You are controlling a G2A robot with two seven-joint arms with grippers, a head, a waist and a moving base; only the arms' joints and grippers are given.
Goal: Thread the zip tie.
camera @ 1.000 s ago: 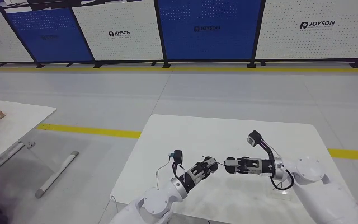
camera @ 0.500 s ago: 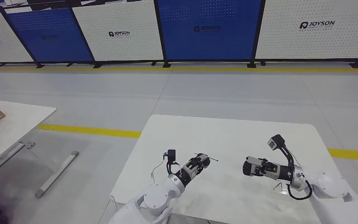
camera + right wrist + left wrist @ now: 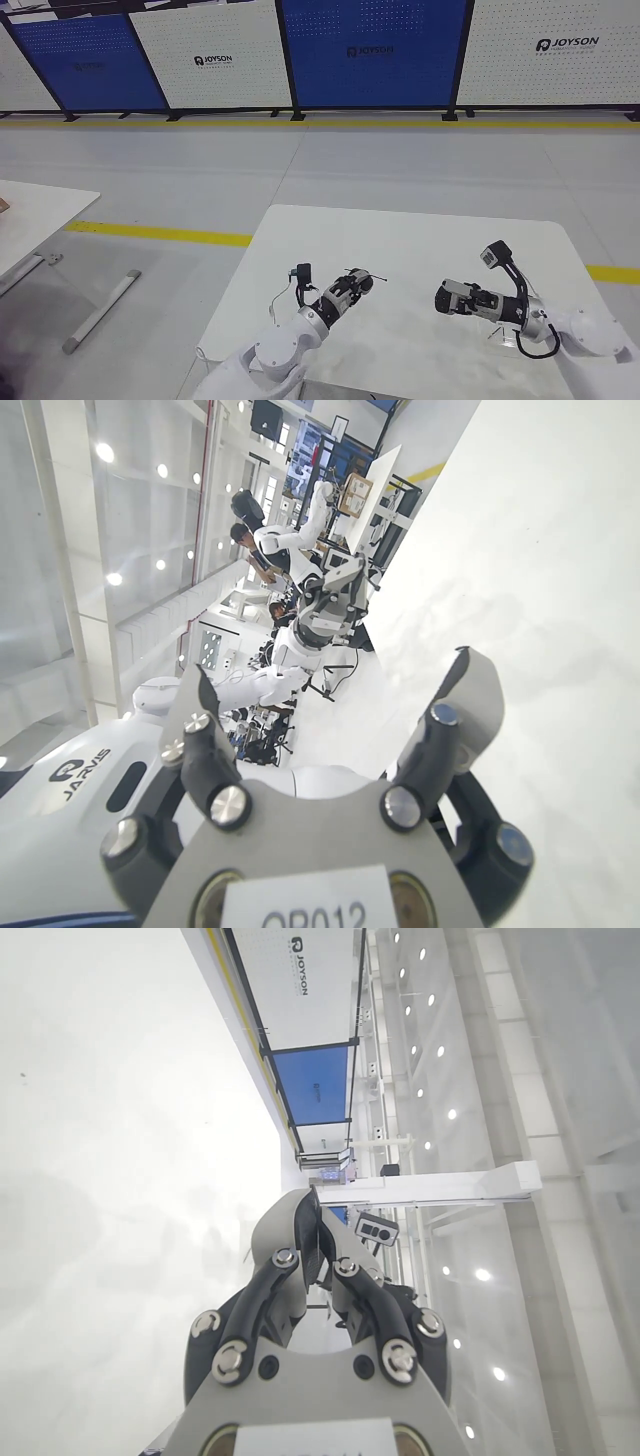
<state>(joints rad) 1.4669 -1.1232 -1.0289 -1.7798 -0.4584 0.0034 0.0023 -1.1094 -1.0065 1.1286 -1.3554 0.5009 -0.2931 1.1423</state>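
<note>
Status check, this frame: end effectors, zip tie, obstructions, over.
Left end effector shut on zip tie. Right end effector open, empty, apart from it. No obstruction seen between them.

White table (image 3: 420,240); blue-white panels (image 3: 370,50) behind; yellow floor line (image 3: 150,232); second table (image 3: 40,215) left.

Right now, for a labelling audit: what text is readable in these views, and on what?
Wall panels: logo print, legible; brand names not quoted.
Sticker on right gripper: printed code, cut by the picture's edge.
Far signs in the wrist views: too small to read.
</note>
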